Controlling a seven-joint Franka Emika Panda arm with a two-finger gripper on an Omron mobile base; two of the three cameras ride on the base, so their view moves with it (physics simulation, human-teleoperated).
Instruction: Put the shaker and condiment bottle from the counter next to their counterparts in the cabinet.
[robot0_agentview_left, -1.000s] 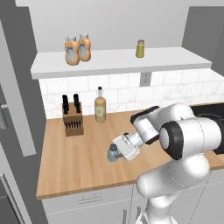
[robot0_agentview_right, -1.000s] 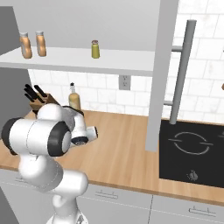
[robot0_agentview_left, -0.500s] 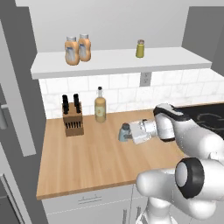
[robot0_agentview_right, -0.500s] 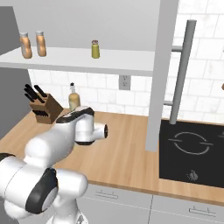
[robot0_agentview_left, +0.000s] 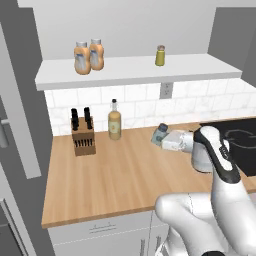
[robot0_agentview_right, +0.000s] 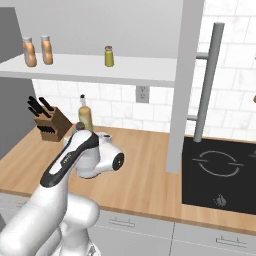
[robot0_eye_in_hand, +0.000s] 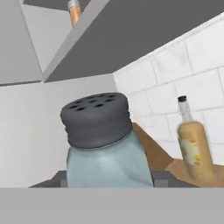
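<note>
Blue-grey shaker (robot0_agentview_left: 160, 133) tilted above counter (robot0_agentview_left: 115, 175)

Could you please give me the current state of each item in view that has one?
shaker: capped, held in the gripper, off the counter.
gripper: shut on the shaker.
two orange bottles: capped, upright on the cabinet shelf.
olive-green shaker: capped, upright on the shelf.
amber bottle: upright on the counter.

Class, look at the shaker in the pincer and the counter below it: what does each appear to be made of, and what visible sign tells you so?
The shaker: its body looks like pale blue-grey glass, smooth and slightly see-through; its dark grey cap, matte and pierced with holes, could be plastic or metal. The counter: light-brown wood by its warm tone, with a smooth matte finish, and grain streaks show, though laminate is possible.
</note>
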